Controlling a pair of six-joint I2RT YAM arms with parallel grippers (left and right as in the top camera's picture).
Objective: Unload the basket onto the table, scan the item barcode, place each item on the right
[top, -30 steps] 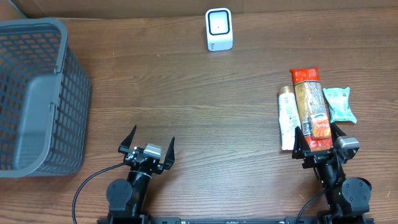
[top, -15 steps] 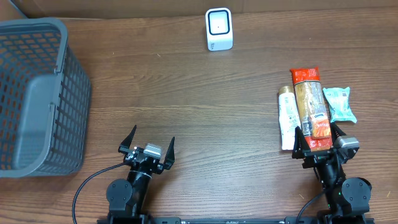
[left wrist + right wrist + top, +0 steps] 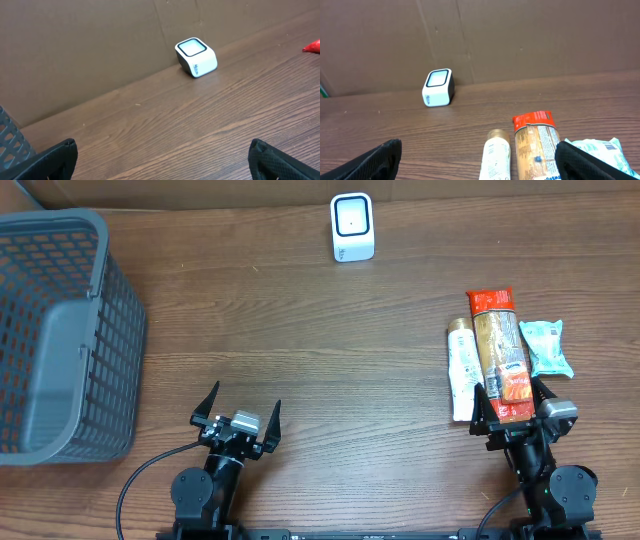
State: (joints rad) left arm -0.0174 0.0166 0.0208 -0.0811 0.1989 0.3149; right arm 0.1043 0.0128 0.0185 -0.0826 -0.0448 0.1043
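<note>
Three items lie side by side at the right of the table. They are a white tube with a gold cap, a long pasta pack with a red top and a teal packet. A white box scanner stands at the far edge. My right gripper is open just in front of the items' near ends, holding nothing. The left gripper is open over bare wood at the near left.
A grey mesh basket fills the left side of the table. A brown cardboard wall runs along the back edge behind the scanner.
</note>
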